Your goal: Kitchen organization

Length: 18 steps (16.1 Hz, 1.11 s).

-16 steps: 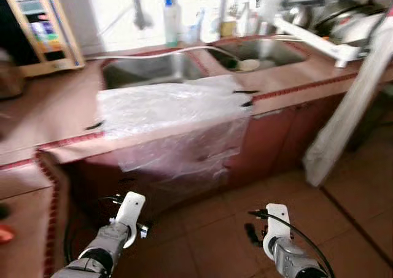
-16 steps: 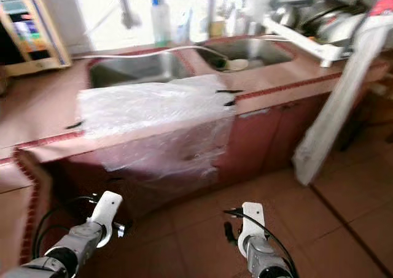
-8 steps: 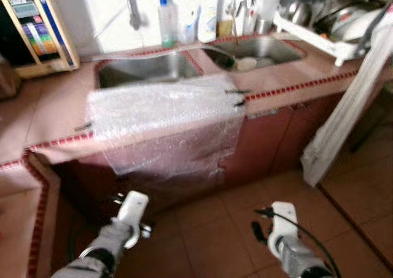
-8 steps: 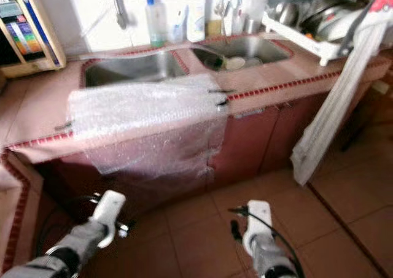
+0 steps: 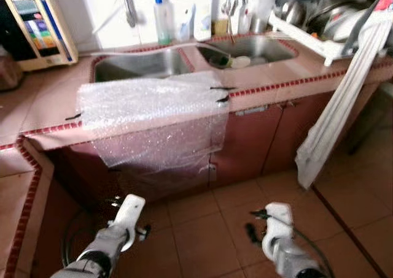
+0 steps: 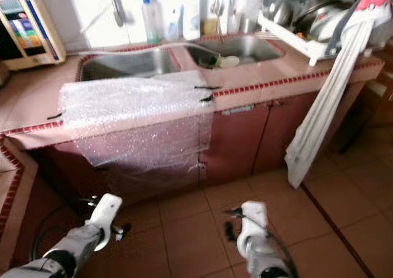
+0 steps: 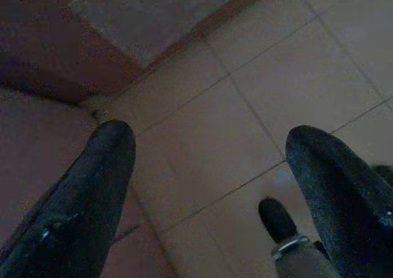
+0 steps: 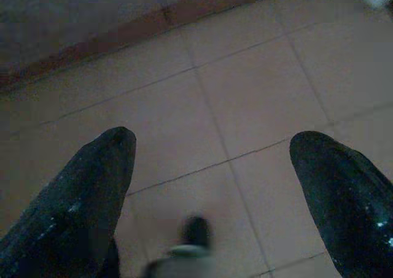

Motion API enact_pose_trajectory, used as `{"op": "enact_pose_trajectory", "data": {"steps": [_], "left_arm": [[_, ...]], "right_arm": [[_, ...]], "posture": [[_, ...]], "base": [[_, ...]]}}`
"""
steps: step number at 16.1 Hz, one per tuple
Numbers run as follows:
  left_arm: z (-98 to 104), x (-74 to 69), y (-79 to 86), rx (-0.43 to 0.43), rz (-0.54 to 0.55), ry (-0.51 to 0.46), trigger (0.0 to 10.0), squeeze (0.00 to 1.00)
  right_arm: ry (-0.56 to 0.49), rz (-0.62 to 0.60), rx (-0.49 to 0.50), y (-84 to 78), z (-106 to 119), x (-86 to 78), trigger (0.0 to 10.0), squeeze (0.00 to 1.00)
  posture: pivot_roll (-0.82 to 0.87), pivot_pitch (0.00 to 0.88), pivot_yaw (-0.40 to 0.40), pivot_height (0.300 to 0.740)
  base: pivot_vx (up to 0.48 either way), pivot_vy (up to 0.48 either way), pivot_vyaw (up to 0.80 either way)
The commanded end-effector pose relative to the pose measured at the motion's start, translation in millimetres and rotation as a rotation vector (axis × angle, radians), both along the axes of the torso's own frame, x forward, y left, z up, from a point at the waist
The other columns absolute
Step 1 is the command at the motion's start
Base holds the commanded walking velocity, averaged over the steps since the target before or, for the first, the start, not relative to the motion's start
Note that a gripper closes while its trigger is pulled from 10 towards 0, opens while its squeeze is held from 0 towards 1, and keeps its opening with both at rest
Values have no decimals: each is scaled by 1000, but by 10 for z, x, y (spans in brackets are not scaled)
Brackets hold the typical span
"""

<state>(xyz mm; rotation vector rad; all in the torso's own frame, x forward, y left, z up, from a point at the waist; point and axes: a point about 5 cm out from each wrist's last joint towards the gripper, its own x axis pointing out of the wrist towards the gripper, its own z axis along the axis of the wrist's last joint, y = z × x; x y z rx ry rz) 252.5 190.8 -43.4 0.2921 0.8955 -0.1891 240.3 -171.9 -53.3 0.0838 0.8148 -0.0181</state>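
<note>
A sheet of bubble wrap (image 5: 153, 115) lies on the tiled counter (image 5: 43, 103) and hangs down over its front edge, in front of the left sink basin (image 5: 138, 63). The right basin (image 5: 258, 48) holds a pale bowl (image 5: 241, 61). Both arms hang low over the floor tiles, well short of the counter: the left arm (image 5: 123, 223) and the right arm (image 5: 276, 226). My left gripper (image 7: 209, 143) is open with only floor between its fingers. My right gripper (image 8: 212, 146) is open too, above bare tiles.
Bottles (image 5: 161, 17) stand behind the sinks. A dish rack (image 5: 325, 20) full of dishes sits at the counter's right end. A long white folded item (image 5: 338, 112) hangs down over that corner. A boxy appliance (image 5: 37, 26) stands at the back left. The counter wraps round on my left (image 5: 18, 186).
The whole picture has shifted and sharpened, so the camera moved; the counter now sits a little farther left. Both arms hang low as before, with nothing taken hold of.
</note>
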Motion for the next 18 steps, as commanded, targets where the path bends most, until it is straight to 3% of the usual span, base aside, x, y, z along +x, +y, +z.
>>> {"op": "enact_pose_trajectory", "data": {"steps": [1, 13, 18], "left_arm": [[13, 23, -35, -4, -12, -9, 10000, 0], [8, 17, -39, -8, -7, -9, 10000, 0], [15, 25, -32, -20, 9, -16, 10000, 0]], "right_arm": [[-4, -4, -14, -64, 13, 10, 10000, 0], [-4, -5, -17, -77, 13, 8, 10000, 0], [-5, 11, -32, -75, 18, 16, 10000, 0]], "posture": [[-146, 0, 63, 740], [-147, 0, 63, 740], [-151, 0, 65, 740]], "base": [[0, -360, 0], [0, -358, 0], [0, 0, 0]]}}
